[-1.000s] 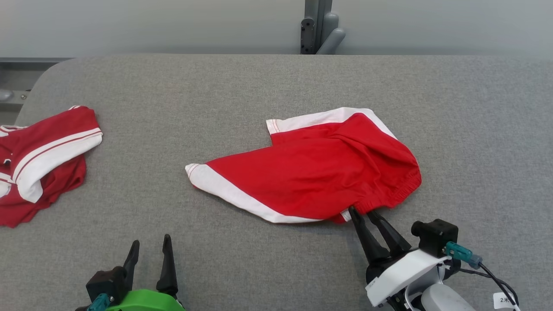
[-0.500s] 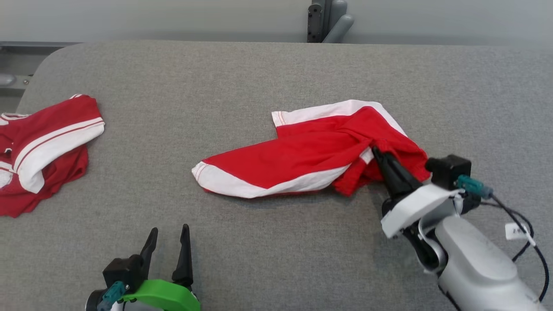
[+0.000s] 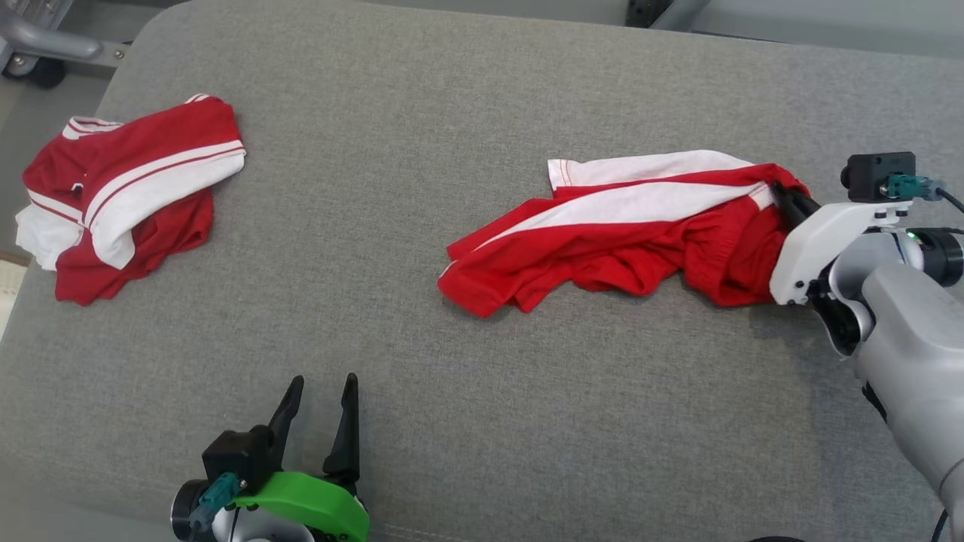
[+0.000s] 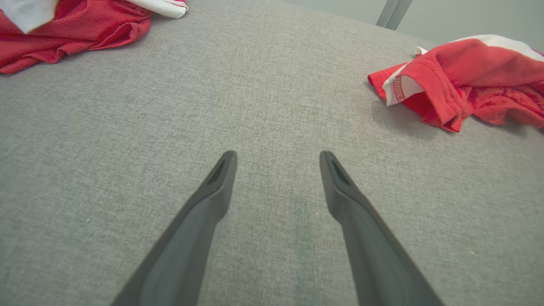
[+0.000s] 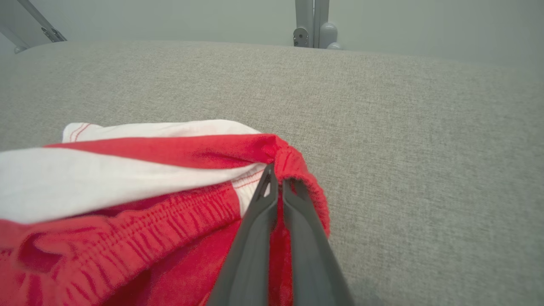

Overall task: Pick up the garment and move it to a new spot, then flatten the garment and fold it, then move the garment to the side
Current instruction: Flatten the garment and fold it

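The garment (image 3: 625, 226) is a pair of red shorts with white bands, stretched out and rumpled on the right half of the grey table (image 3: 452, 339). My right gripper (image 3: 783, 197) is shut on its elastic waistband at the garment's right end; in the right wrist view the two fingers (image 5: 278, 187) pinch the red hem of the garment (image 5: 127, 204). My left gripper (image 3: 321, 385) stands open near the table's front edge, with nothing between its fingers (image 4: 221, 178), well to the left of the garment (image 4: 459, 80).
A second red and white piece of clothing (image 3: 120, 192) lies crumpled at the table's far left, also seen as red cloth (image 4: 63, 25) in the left wrist view. A grey metal post (image 5: 312, 23) rises behind the table's far edge.
My right gripper closed on the waistband and dragged the garment up and to the right, pulling it into a long rumpled strip. The head camera tilted and shifted. The left gripper stayed open.
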Motion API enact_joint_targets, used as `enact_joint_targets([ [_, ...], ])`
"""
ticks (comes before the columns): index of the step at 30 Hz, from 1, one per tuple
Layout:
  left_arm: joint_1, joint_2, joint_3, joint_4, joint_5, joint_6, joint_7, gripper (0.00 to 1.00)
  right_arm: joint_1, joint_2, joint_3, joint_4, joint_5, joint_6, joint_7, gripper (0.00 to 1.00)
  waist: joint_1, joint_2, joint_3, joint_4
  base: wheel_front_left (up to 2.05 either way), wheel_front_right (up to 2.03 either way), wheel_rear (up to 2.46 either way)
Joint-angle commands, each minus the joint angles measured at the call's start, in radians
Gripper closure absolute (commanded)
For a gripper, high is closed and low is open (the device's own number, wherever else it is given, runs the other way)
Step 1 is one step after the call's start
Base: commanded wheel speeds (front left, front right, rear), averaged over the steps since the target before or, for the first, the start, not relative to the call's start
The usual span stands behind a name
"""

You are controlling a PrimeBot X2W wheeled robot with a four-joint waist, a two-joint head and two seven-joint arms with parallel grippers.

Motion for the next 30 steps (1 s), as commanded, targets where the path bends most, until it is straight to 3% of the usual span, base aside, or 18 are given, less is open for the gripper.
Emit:
enact_joint_targets([
  [1, -0.017, 0.002, 0.001, -0.004, -0.007, -0.004, 0.001, 0.00, -0.025, -0.031, 0.009, 0.047, 0.019, -0.001, 0.016, 1.00, 0.0000, 0.0000, 0.049, 0.044, 0.00, 0.00, 0.00],
  [4, -0.020, 0.002, 0.002, -0.008, -0.010, 0.000, 0.001, 0.00, -0.025, -0.045, 0.017, 0.077, 0.037, -0.001, 0.020, 1.00, 0.0000, 0.0000, 0.052, 0.044, 0.00, 0.00, 0.00],
  [5, -0.024, 0.002, 0.003, -0.014, -0.015, 0.005, 0.001, 0.00, -0.013, -0.043, 0.025, 0.071, 0.058, -0.001, -0.009, 0.00, 0.0000, 0.0000, 0.047, 0.037, 0.00, 0.00, 0.00],
  [15, 0.026, 0.003, 0.010, -0.014, 0.004, -0.005, 0.001, 0.00, 0.197, -0.089, 0.122, -0.168, 0.211, -0.001, -0.128, 0.00, 0.0000, 0.0000, -0.072, -0.056, 0.00, 0.00, 0.00],
  [20, 0.048, 0.003, 0.014, -0.015, 0.007, -0.008, 0.001, 0.00, 0.320, -0.100, 0.081, -0.329, 0.225, -0.001, -0.128, 0.00, 0.0000, 0.0000, -0.111, -0.087, 0.00, 0.00, 0.00],
  [25, 0.053, 0.003, 0.017, -0.024, 0.016, -0.010, 0.001, 0.00, 0.399, -0.068, 0.066, -0.433, 0.202, -0.001, -0.128, 0.00, 0.0000, 0.0000, -0.117, -0.083, 0.00, 0.00, 0.00],
  [30, 0.057, 0.003, 0.017, -0.026, 0.024, -0.013, 0.001, 0.00, 0.384, -0.021, 0.060, -0.424, 0.159, -0.001, -0.128, 0.00, 0.0000, 0.0000, -0.109, -0.041, 0.00, 0.00, 0.00],
])
